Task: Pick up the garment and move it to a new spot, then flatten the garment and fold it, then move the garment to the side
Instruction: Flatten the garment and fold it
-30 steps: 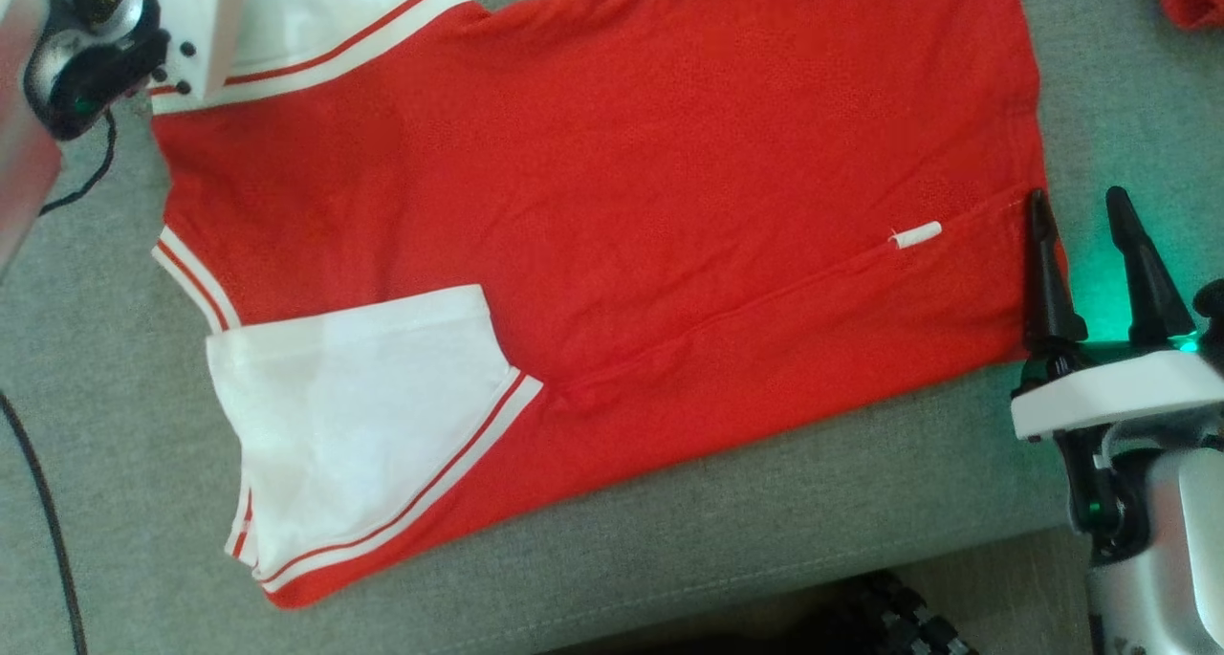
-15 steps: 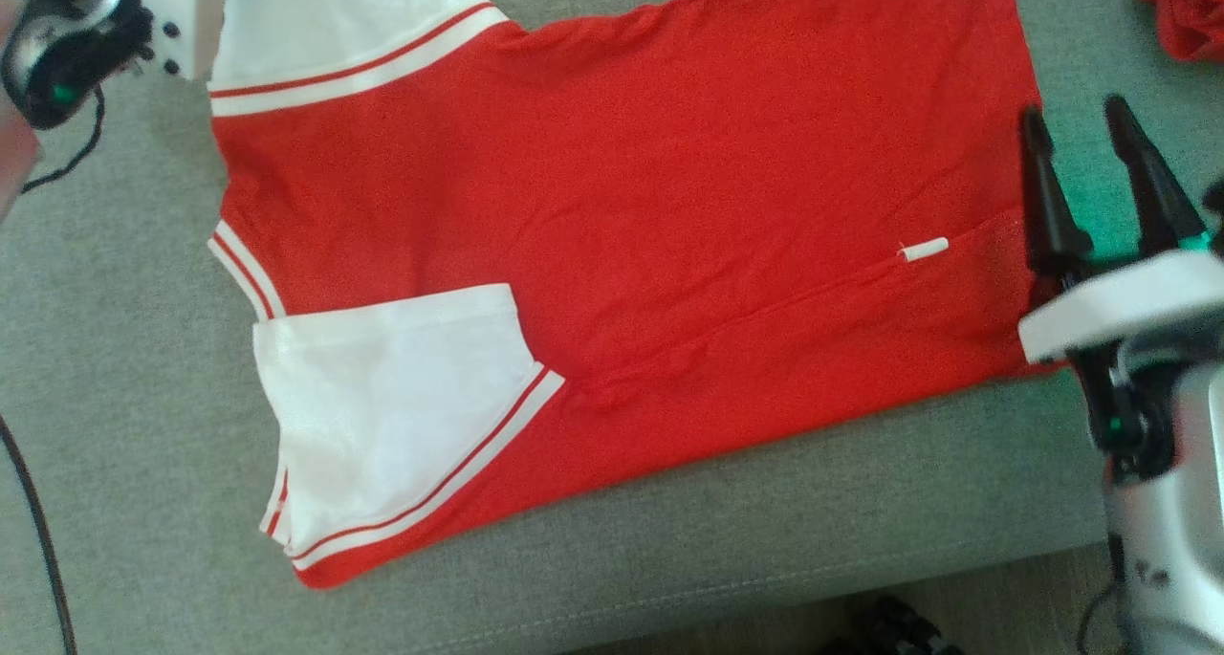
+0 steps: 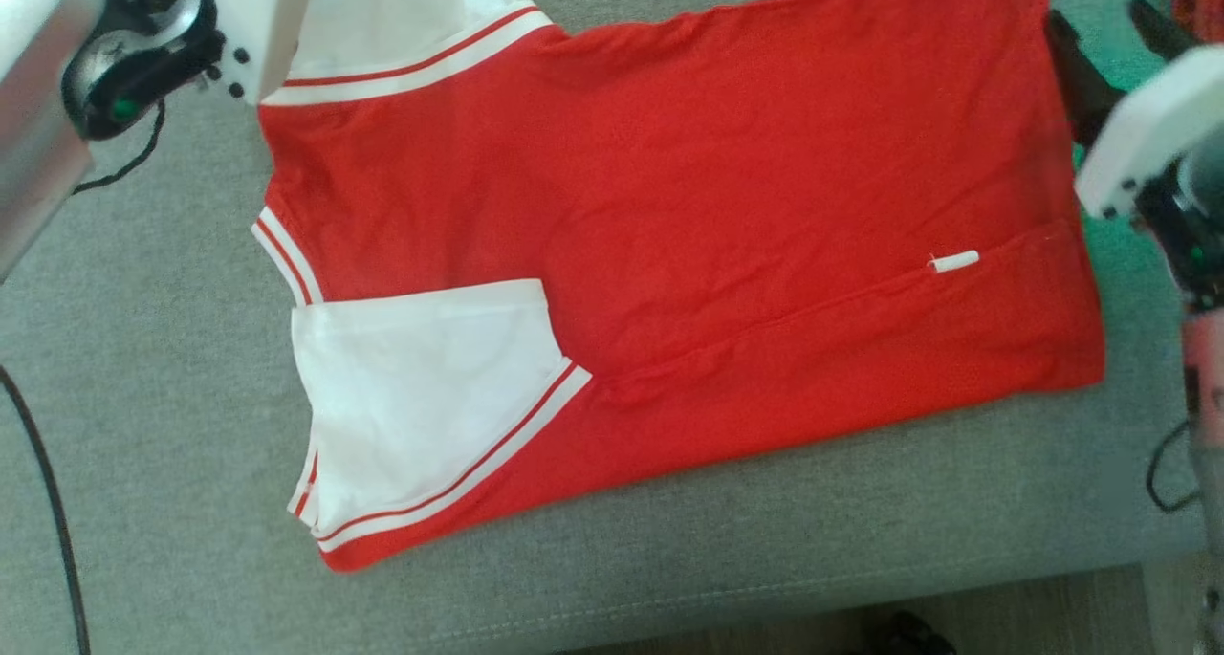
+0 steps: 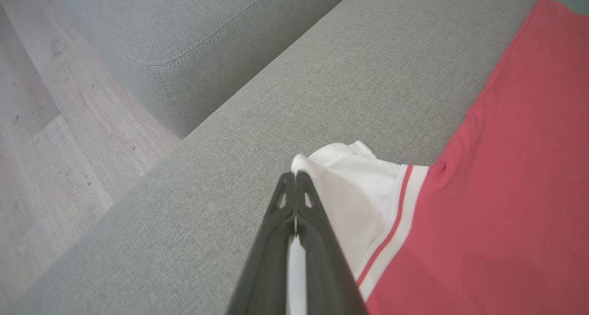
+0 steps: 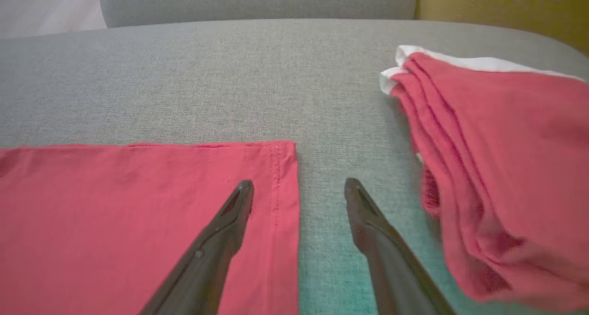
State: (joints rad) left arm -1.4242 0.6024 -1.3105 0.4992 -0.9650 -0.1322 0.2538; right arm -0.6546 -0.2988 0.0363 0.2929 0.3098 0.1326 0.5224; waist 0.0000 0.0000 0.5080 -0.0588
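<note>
The shirt (image 3: 727, 215) is lying flat across the middle of the grey sofa (image 3: 669, 559), red body spreading from its neck end at 9 o'clock to its hem at 3 o'clock in the head view. One white sleeve (image 3: 421, 406) is lying folded over the body toward 7 o'clock, and a small white tag (image 3: 954, 262) is sitting on the red cloth near the hem. The other sleeve (image 4: 354, 191) is reaching toward 11 o'clock, where the left tool (image 4: 294, 177) is pinching the shirt by it: its fingers are pressing fully together with white cloth showing between them. At 2 o'clock the right tool (image 5: 299, 186) is standing wide apart and holding nothing, one finger hanging over the hem corner and the other over bare sofa just beside it. A second red garment (image 5: 497, 168) is lying bunched at 1 o'clock, apart from the shirt. A dark cable (image 3: 48, 502) is running down the 8 o'clock side, and wooden floor (image 4: 46, 122) is showing beyond the sofa in the left wrist view.
</note>
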